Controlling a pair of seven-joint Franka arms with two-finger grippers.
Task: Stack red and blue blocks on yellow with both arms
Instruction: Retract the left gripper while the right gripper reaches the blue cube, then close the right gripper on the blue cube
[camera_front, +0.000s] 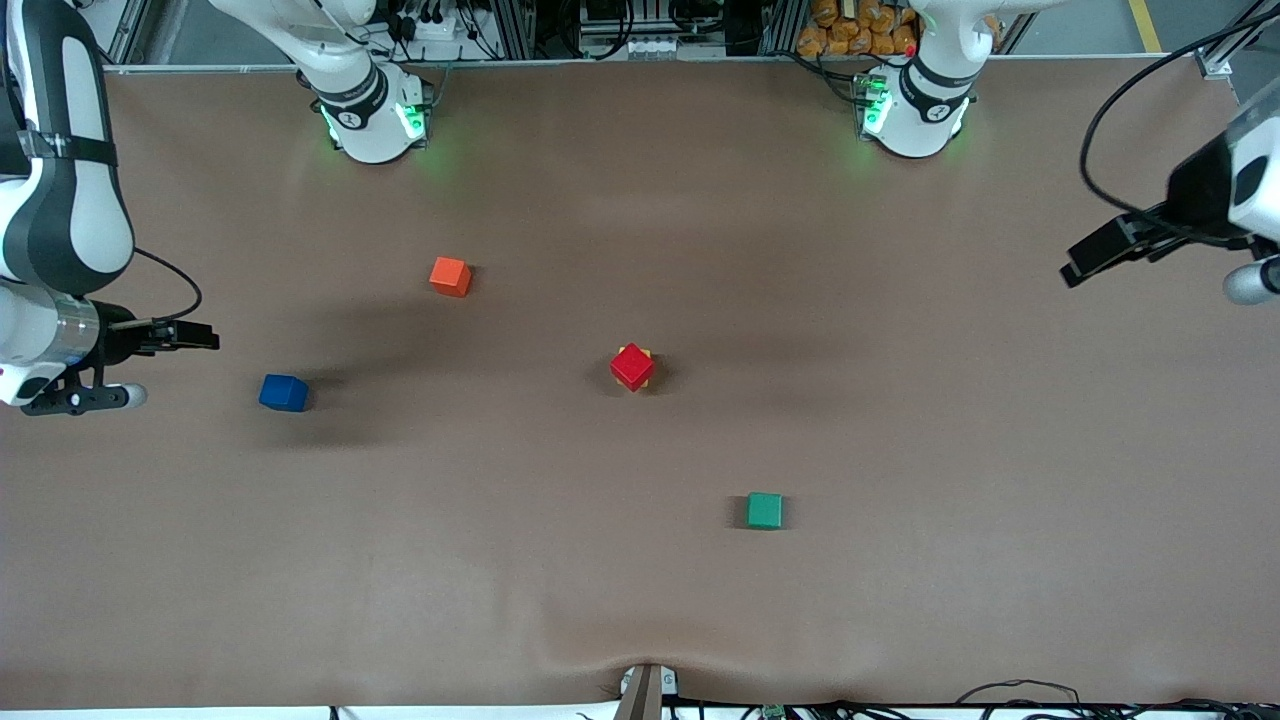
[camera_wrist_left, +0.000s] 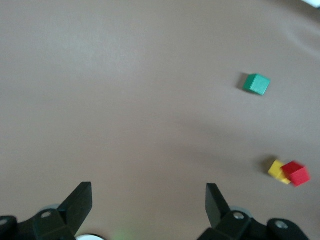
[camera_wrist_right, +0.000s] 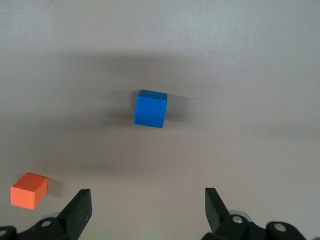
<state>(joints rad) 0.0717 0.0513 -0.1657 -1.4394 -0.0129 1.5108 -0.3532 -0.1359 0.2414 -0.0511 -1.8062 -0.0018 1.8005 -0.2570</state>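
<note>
The red block (camera_front: 632, 366) rests on the yellow block (camera_front: 647, 354) at the table's middle, turned a little, so only yellow corners show. From the left wrist, red (camera_wrist_left: 296, 173) sits off-centre on yellow (camera_wrist_left: 276, 169). The blue block (camera_front: 284, 392) lies alone toward the right arm's end, ahead of my right gripper (camera_wrist_right: 148, 197) in the right wrist view (camera_wrist_right: 151, 108). My right gripper (camera_front: 190, 335) hangs open and empty over the table's right-arm end, beside the blue block. My left gripper (camera_front: 1085, 260) hangs open and empty over the left arm's end, its jaws (camera_wrist_left: 148, 192) wide apart.
An orange-red cube (camera_front: 450, 276) lies farther from the front camera than the blue block, also seen as the orange-red cube (camera_wrist_right: 29, 190) from the right wrist. A green cube (camera_front: 765, 510) sits nearer the front camera than the stack, the same green cube (camera_wrist_left: 256, 84) showing from the left wrist.
</note>
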